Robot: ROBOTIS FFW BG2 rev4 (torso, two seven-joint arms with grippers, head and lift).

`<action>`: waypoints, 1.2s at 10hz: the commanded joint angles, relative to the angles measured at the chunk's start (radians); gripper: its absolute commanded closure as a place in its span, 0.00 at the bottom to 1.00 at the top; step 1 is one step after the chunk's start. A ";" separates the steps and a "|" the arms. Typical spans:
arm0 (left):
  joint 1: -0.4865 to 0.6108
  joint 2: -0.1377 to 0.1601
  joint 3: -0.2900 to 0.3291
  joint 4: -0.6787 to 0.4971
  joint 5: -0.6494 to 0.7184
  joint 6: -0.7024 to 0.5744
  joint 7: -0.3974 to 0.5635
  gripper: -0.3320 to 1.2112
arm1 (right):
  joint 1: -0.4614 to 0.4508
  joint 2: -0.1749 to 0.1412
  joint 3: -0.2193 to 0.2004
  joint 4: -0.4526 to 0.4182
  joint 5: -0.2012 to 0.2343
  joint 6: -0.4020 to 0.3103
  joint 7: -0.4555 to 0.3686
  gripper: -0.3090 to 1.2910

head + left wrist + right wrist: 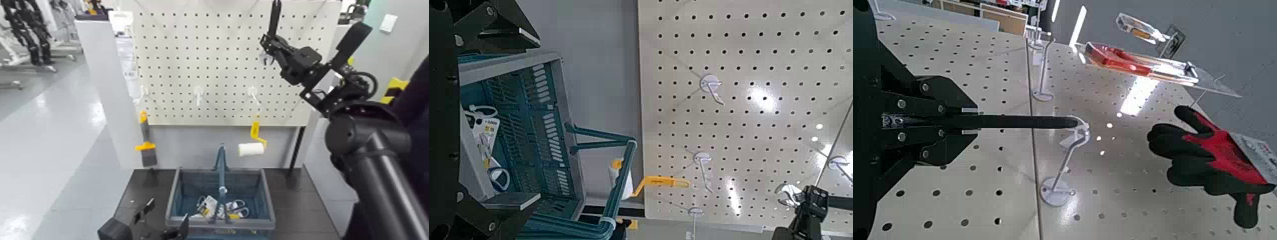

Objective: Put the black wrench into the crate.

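Observation:
My right gripper [273, 46] is raised against the white pegboard [210, 64] and shut on the black wrench [275, 16], whose handle stands upright above the fingers. In the right wrist view the gripper [953, 120] clamps the slim black wrench [1023, 121], whose end lies at a white peg hook [1075, 135]. The blue-grey crate [191, 191] with its tall central handle [221, 167] stands on the dark table below. My left gripper [165, 218] is open and empty, low at the crate's front left corner. The left wrist view shows the crate [529, 130].
A white paint roller [251, 149] with a yellow handle hangs on the board above the crate. Yellow clamps [145, 147] hang at the board's left edge. Small tools [220, 207] lie in the crate. A red and black glove [1213, 155] hangs near the wrench.

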 commanded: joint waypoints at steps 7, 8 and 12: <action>0.004 0.003 -0.002 -0.003 0.000 0.000 0.000 0.35 | 0.250 0.045 -0.004 -0.257 -0.040 0.099 -0.032 0.88; 0.004 0.003 -0.002 -0.003 0.000 0.000 0.000 0.35 | 0.289 0.051 -0.007 -0.268 -0.052 0.116 -0.039 0.88; 0.004 0.006 -0.002 -0.003 0.002 0.000 0.000 0.35 | 0.424 0.051 -0.022 -0.322 -0.066 0.209 -0.050 0.88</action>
